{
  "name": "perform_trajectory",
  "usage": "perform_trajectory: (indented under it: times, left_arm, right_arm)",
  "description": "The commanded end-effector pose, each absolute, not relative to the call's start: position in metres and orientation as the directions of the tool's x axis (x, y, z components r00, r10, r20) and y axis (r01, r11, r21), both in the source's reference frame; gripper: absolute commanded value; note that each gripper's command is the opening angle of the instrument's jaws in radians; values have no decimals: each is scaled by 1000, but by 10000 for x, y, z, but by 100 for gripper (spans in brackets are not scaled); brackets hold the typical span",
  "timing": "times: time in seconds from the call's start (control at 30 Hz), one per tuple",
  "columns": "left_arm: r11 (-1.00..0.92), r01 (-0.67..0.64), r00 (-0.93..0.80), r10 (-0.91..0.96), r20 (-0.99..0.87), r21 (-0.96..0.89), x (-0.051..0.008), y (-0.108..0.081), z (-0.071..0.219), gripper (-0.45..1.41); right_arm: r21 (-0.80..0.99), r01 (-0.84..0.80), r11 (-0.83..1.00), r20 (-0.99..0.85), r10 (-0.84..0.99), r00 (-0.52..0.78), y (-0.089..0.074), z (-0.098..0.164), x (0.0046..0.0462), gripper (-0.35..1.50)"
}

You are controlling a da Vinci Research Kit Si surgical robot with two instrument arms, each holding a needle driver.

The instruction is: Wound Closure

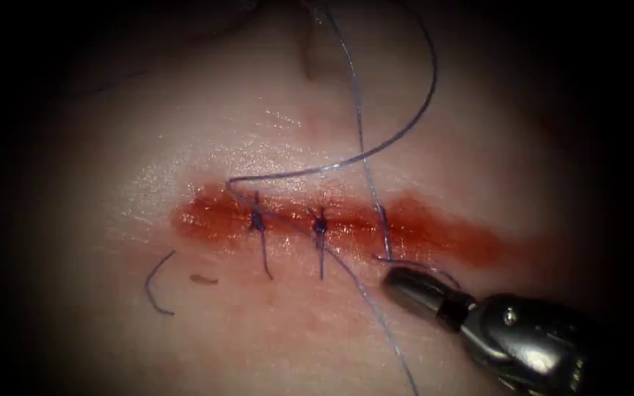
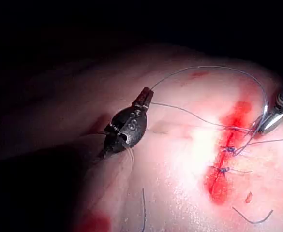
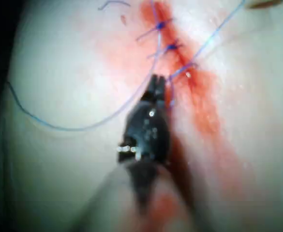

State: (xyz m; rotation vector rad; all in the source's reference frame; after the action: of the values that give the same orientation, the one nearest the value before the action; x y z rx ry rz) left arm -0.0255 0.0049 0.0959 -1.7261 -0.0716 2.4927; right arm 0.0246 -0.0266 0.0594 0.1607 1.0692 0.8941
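**Right claw beside the thread at the third stitch, left claw holding the long strand**

Your right claw (image 1: 405,282) sits in the lower right of the endoscope view, just below the cut (image 1: 346,224), its jaws beside the thread (image 1: 376,147) where a short end leaves the rightmost stitch (image 1: 383,220). In the right wrist view the same claw (image 3: 156,84) lies with its tip against the red strip, the thread running off both ways beside it.

Your left claw (image 2: 143,99) shows in the left wrist view, well away from the cut, jaws closed on the far end of the long strand that arcs over to the wound.

In the endoscope view the thread loops from the top centre, swings right, then comes back across the tissue (image 1: 185,132) to the left end of the cut. Two knotted stitches (image 1: 258,222) sit at left and centre of the cut, tails pointing down. A loose cut end of thread (image 1: 157,286) lies at lower left, beside a small red fleck (image 1: 203,279). Red fluid (image 1: 442,235) stains the length of the cut.

I cannot pick out the needle.
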Motion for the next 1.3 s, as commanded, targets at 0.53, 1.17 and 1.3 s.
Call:
perform_trajectory:
  times: [0.53,1.17,1.3]
  left_arm:
    - [-981,-186,-356,120,-927,-55,-260,123,963,-45]
    - [-985,-172,-372,82,-924,-18,-291,165,990,-45]
    - [-988,-154,-399,77,-914,-15,-305,150,1004,-45]
  right_arm:
    - [504,-550,666,-701,687,191,-302,580,258,-35]
    - [508,-519,688,-700,680,217,-330,574,269,-35]
    - [515,-503,695,-697,681,227,-336,573,275,-35]
